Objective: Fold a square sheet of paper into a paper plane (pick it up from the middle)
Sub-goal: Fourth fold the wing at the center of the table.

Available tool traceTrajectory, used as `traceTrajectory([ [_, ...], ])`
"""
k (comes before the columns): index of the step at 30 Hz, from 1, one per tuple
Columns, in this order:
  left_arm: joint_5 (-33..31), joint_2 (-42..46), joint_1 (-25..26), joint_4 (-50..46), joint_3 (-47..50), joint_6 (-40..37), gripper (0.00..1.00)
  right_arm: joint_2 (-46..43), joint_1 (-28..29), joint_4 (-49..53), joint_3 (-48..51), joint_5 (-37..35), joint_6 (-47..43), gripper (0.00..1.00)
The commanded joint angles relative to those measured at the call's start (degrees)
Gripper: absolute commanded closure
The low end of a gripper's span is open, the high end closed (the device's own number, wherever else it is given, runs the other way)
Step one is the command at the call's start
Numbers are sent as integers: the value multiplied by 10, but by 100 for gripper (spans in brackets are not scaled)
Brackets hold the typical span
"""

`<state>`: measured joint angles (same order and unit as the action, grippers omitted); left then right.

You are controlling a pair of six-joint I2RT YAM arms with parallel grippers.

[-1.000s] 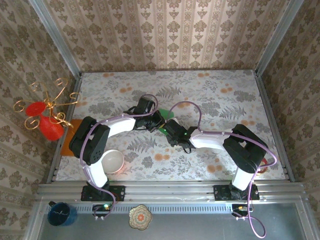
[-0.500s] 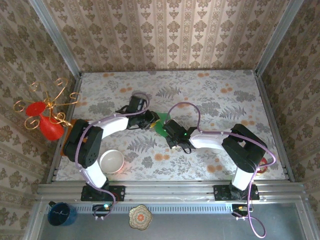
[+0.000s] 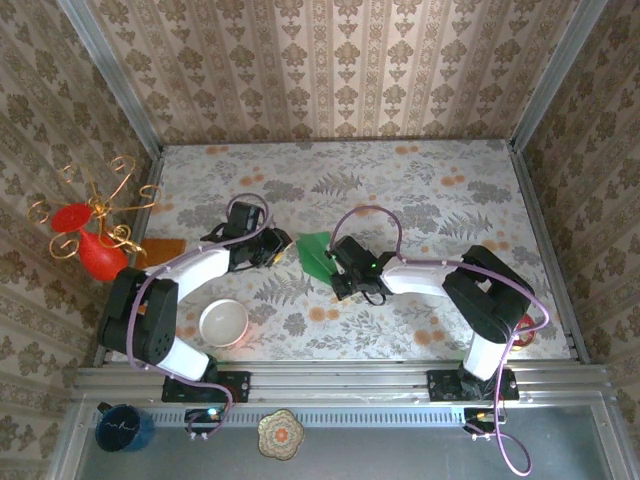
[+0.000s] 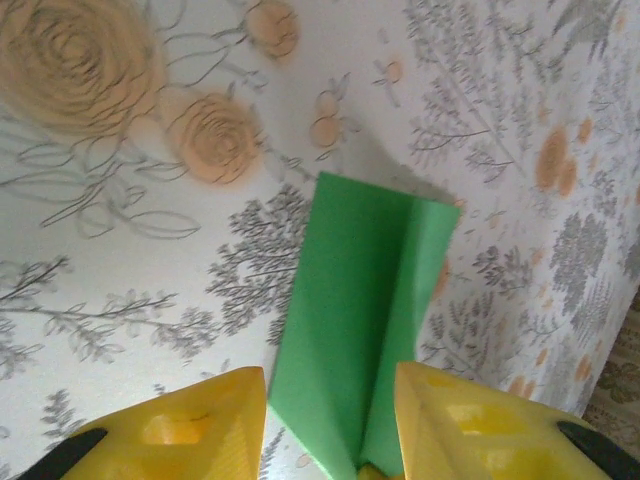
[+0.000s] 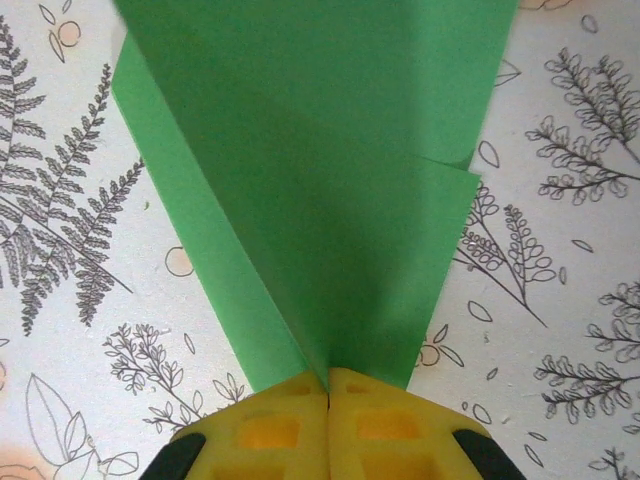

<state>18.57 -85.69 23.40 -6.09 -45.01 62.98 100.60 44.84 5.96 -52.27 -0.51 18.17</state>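
The paper plane (image 3: 315, 252) is a folded bright green sheet with a centre crease, lying mid-table. My right gripper (image 3: 338, 270) is shut on its narrow near end; in the right wrist view the yellow fingers (image 5: 290, 425) meet on the crease and the plane (image 5: 320, 150) fans out ahead. My left gripper (image 3: 280, 246) stands open just left of the plane. In the left wrist view its yellow fingertips (image 4: 200, 425) are spread either side of the end of the plane (image 4: 360, 300), not pressing it.
A white bowl (image 3: 224, 322) sits near the left arm's base. An orange sheet (image 3: 160, 250) lies at the left edge, beside a red vase with gold wire (image 3: 95, 250). A blue mug (image 3: 125, 428) and a patterned coaster (image 3: 281, 433) rest below the rail.
My left gripper has opened, let go of the green paper and drawn back to the left. My right gripper has closed on the plane's near end and holds it.
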Motion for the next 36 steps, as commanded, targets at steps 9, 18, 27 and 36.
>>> traceTrajectory([
  [9,15,7,74,89,41,-13,61,36,-85,-63,45,252,38,93],
  [18,47,-76,114,141,6,-41,61,44,-129,-114,68,333,63,92],
  [27,61,-108,127,174,4,-66,57,54,-148,-125,68,366,72,92],
  [36,54,-122,131,160,-2,-87,54,61,-158,-135,67,382,85,92],
])
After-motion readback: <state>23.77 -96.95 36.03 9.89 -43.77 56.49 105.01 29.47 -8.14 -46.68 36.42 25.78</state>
